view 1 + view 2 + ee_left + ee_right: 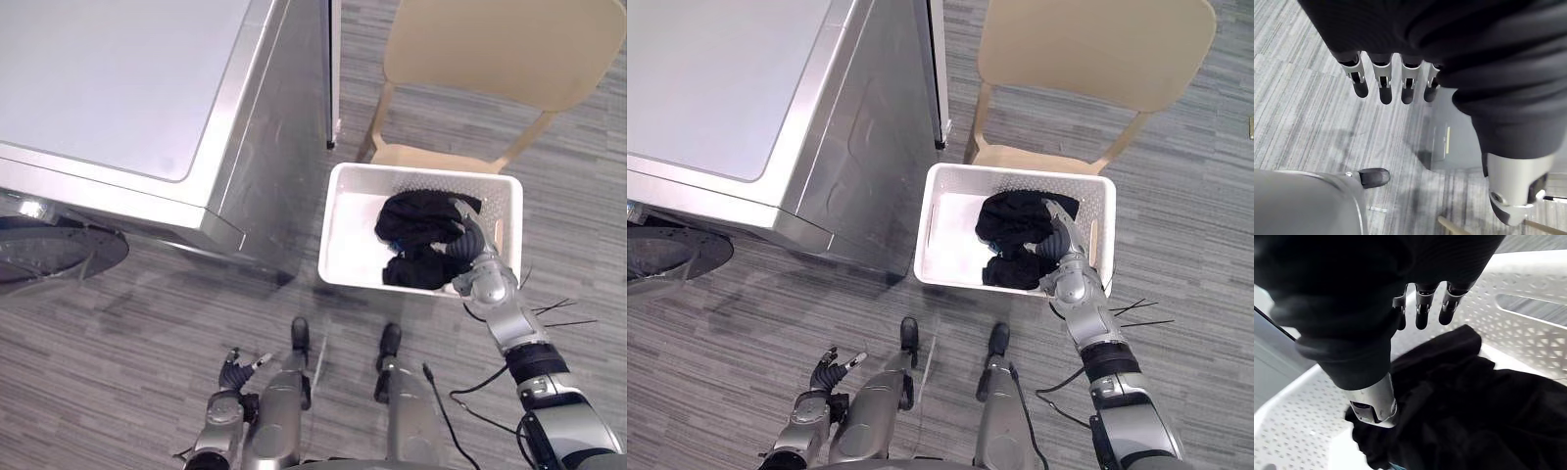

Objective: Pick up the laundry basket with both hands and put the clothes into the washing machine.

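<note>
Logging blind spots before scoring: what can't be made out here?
Washing machine front: eye views, cut off by the left edge.
Contact between right hand and black clothes: eye views, the hand hides it.
Laundry basket floor beneath them: clothes cover it.

The washing machine (127, 88) looks like smooth, satin grey metal; the laundry basket (345, 245) is white perforated plastic (faintly glossy), the clothes (416, 220) matt black cloth, the floor (118, 333) streaked matt grey.

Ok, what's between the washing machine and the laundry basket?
Only a narrow strip of bare grey floor separates the washing machine from the white laundry basket; nothing lies on it. Both eye views show this.
</note>
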Tool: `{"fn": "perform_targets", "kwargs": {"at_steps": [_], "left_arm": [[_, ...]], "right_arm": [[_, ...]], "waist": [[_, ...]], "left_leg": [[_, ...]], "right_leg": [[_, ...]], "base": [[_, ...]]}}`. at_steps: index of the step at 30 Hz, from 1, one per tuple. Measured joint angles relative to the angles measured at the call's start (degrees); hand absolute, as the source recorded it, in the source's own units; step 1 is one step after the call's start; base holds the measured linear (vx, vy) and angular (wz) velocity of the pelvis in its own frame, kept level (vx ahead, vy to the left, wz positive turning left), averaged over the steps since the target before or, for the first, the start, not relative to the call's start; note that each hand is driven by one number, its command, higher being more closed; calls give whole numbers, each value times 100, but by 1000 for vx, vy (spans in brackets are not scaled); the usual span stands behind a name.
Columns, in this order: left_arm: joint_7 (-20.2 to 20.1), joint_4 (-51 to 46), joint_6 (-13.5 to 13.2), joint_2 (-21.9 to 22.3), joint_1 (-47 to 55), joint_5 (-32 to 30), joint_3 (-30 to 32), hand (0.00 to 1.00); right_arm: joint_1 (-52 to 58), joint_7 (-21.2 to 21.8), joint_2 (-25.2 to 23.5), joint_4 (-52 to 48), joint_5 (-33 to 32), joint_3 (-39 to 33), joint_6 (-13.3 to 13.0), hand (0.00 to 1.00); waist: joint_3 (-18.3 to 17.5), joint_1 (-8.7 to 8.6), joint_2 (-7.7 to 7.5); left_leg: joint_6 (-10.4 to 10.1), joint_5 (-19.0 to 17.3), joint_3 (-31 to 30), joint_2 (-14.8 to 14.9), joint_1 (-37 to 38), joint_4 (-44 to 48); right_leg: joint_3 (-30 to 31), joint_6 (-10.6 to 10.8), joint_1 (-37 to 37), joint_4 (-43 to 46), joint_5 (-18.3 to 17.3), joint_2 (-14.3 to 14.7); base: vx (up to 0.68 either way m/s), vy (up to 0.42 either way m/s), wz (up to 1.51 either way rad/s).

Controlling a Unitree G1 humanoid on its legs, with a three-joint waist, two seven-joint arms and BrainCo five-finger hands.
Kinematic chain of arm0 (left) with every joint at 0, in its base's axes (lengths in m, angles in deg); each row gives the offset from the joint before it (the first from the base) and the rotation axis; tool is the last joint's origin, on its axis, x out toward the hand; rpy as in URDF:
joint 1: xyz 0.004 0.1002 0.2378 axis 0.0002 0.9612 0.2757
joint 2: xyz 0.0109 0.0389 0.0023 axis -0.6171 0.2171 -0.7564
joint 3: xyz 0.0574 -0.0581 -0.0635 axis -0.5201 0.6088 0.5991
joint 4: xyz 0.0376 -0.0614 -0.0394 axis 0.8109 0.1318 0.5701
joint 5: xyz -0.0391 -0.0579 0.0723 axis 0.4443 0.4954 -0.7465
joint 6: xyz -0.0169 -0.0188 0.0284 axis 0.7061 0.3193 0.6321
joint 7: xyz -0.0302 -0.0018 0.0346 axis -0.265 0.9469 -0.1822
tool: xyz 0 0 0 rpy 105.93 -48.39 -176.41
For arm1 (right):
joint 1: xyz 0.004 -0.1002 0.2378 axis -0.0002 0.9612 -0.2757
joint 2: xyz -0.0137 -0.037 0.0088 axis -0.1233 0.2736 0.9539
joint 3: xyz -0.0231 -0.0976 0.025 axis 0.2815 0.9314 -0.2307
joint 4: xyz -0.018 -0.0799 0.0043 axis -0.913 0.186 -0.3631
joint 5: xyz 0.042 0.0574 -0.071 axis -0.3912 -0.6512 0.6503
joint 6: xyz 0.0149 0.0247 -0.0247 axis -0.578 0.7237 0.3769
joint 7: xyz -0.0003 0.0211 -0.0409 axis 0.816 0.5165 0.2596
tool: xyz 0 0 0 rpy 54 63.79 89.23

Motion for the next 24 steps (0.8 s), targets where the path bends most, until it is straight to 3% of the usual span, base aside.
{"fn": "perform_targets", "kwargs": {"at_steps": [6, 9, 10, 19, 24], "left_arm": [[15, -39, -37, 31, -177, 30, -163, 0], [110, -161, -41, 67, -350, 61, -154, 0], [114, -265, -46, 82, -361, 67, -151, 0], [124, -651, -54, 301, -385, 276, -139, 0], [122, -696, -51, 356, -385, 277, -133, 0]], "right_arm": [[-874, -31, 280, 794, 253, 419, 125, 0], [-1203, -98, 380, 976, 291, 505, 234, 0], [-1331, -116, 383, 1025, 288, 557, 254, 100], [-1888, -247, 308, 915, -209, 947, 317, 100], [-1675, -237, 215, 205, -627, 837, 320, 100]], "waist": [[96, 39, 254], [165, 157, 383], [173, 161, 397], [176, 167, 396], [184, 152, 383]], "left_leg": [[-41, 216, -59, -42, -362, -223], [-44, 363, -143, -66, -643, -334], [-55, 405, -170, -70, -757, -359], [-33, 486, -260, -87, -978, -366], [-33, 486, -236, -82, -919, -317]], "right_leg": [[-27, -12, -549, 293, -17, -105], [-55, -53, -966, 582, -113, -183], [-107, -64, -1119, 703, -169, -222], [-216, -141, -1470, 1202, -467, -331], [-203, -143, -1420, 1234, -479, -331]], "base": [[-36, -22, 10], [-49, -56, 19], [-28, -71, 26], [6, -67, 12], [22, -46, -2]]}}
